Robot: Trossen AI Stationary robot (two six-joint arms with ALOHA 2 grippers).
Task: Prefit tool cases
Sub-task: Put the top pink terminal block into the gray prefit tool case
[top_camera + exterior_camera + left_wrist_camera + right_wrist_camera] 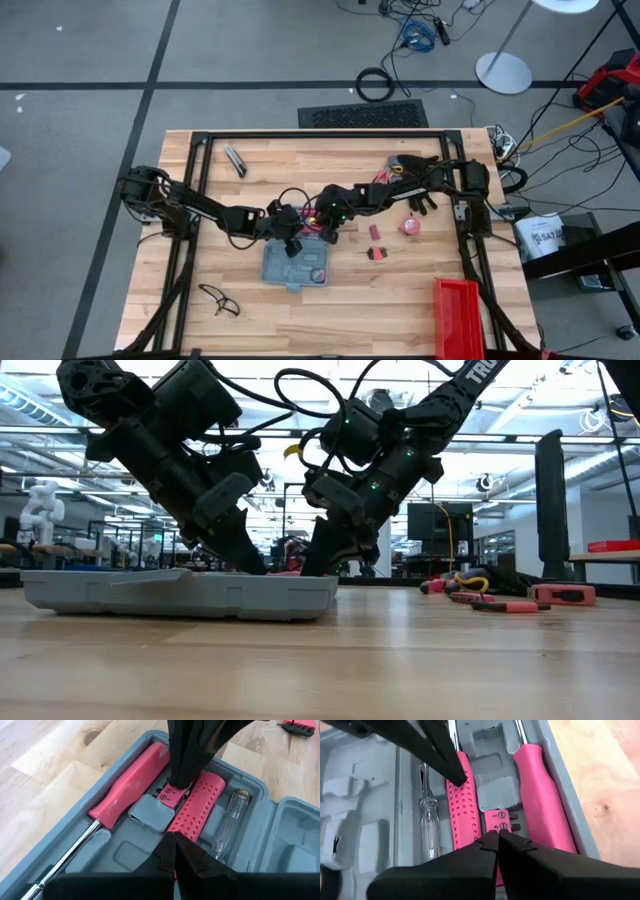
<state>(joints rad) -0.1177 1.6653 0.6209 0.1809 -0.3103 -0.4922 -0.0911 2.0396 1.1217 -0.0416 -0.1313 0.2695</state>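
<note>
Case [296, 266] lies open, flat on the table [400, 300], near the front middle. Left gripper [174, 836] and right gripper [498, 834], fingers together on each (nothing held), both tip down into the tray, meeting at a small pink bit holder [169, 796] between two pink handles

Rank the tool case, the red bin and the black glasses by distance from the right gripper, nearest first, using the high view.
Right gripper is shut, at the case's upper edge.
1. Tool case: directly beneath the gripper, mid-table.
2. Black glasses: toward the table's front-left corner.
3. Red bin: at the front-right corner, farthest.
</note>
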